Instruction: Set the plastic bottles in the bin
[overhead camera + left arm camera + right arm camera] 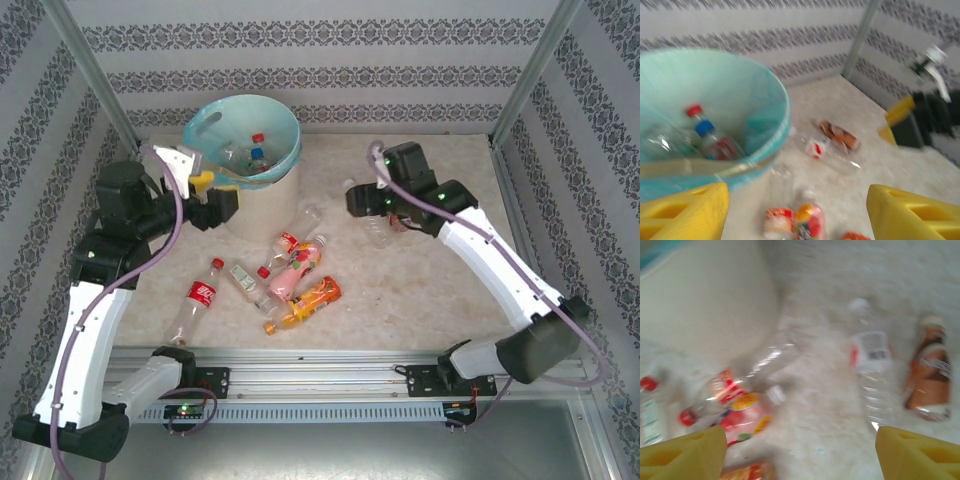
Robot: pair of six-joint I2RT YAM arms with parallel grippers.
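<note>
Bin: the round cream bin (262, 212), with a blue-green bag folded over its rim, stands at the far left of the worktop (430, 290).
Inside the bin: a red-capped bottle (694, 112) and a blue-capped bottle (707, 132) lie among other clear ones.
Left claw: the left claw (795, 215) hangs just beside the bin's near rim, yellow fingertips wide apart with nothing between them.
Right claw: the right claw (800, 455) hovers over the far right-of-middle worktop, spread wide and empty.
Ahead of the right claw: a clear white-labelled bottle (871, 375) lies flat, with a brown bottle (929, 375) just beside it.
Cluster in front of the bin: a pink bottle (298, 270), an orange bottle (312, 300), a red-labelled bottle (284, 247) and a small pale-labelled bottle (245, 282) lie close together.
Cola bottle: the cola bottle (198, 297), with a red cap and red label, lies to the left of the cluster.
</note>
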